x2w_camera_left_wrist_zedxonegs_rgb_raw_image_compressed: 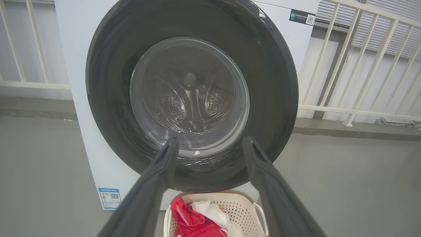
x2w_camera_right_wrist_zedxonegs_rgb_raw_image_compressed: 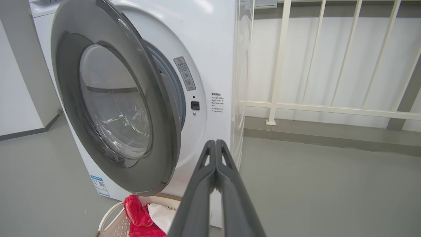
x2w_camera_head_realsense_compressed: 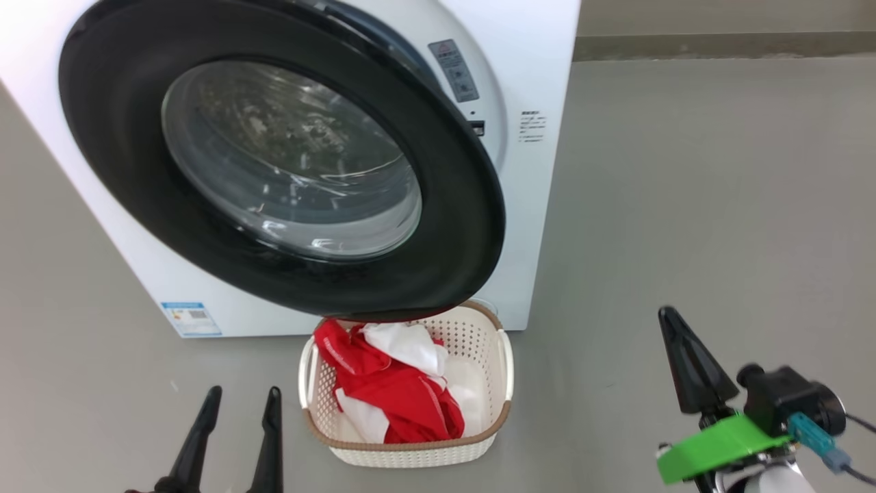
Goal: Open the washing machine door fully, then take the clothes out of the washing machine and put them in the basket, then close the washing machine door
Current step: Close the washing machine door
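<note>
One basket (x2w_camera_head_realsense_compressed: 508, 383), perhaps three clothes (x2w_camera_head_realsense_compressed: 404, 400)

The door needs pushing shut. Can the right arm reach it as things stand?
Probably yes: the door stands ajar with its free edge toward the right gripper, nothing between them; the basket sits below. Its jaws are shut.

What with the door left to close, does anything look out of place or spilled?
Nothing looks spilled or damaged. The washing machine door stands ajar, and its lower rim seems to hang over the back of the basket. The clothes lie piled inside the basket, none on the floor.
</note>
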{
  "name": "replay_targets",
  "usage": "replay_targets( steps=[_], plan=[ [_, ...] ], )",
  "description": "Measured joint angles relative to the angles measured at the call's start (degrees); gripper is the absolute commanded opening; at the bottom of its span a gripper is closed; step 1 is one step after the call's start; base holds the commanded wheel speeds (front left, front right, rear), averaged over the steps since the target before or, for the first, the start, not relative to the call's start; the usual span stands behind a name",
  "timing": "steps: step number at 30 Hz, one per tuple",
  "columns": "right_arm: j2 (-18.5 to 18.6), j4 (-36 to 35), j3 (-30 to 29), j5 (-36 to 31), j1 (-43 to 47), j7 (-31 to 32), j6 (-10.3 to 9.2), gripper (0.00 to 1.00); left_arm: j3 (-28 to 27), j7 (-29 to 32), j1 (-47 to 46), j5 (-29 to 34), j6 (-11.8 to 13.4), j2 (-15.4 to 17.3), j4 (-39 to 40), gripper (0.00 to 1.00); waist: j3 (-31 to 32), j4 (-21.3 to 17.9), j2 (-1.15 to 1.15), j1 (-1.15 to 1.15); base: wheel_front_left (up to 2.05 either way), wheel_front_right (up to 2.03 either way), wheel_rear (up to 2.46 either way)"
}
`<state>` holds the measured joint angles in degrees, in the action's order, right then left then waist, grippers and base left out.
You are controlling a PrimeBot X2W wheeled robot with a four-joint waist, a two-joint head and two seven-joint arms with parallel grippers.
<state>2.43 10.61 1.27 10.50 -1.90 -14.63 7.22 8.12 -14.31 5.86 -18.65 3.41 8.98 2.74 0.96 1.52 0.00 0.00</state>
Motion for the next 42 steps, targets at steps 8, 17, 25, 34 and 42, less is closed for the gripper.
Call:
replay_targets(
  steps=[8, 17, 25, 34, 42],
  plan=[
    [0.25, 6.19, 3.33, -0.01, -9.31, 0.00, 0.00, 0.00, 1.87, 0.02, -1.15, 0.15, -0.42, -0.66, 0.82, 1.00, -2.15, 2.83, 0.00, -0.01, 0.00, 0.00, 0.00],
    [0.64, 14.56, 8.33, 0.12, -20.03, 0.10, 0.00, 0.00, 3.26, 0.02, -3.13, 0.54, -0.42, -1.23, 1.03, 1.00, -4.90, 7.17, 0.00, 0.00, 0.00, 0.00, 0.00],
    [0.86, 20.29, 10.68, 0.69, -27.26, 0.45, 0.00, 0.00, 4.33, 0.02, -5.27, 0.55, -0.48, -2.18, 1.02, 1.00, -7.66, 11.56, 0.00, 0.00, 0.00, 0.00, 0.00],
    [1.70, 22.95, 5.05, -0.16, -32.86, 0.41, 0.03, 0.00, 5.08, 0.01, -6.39, 0.56, -0.89, -3.10, 0.68, 1.00, -11.08, 16.12, 0.00, 0.00, 0.00, 0.00, 0.00],
    [1.86, 23.79, 0.36, -1.93, -36.42, 0.01, 0.25, 0.00, 5.43, 0.01, -7.72, 1.01, -1.02, -3.98, 0.33, 1.00, -14.06, 17.64, 0.00, 0.00, 0.00, 0.00, 0.00]
  ],
)
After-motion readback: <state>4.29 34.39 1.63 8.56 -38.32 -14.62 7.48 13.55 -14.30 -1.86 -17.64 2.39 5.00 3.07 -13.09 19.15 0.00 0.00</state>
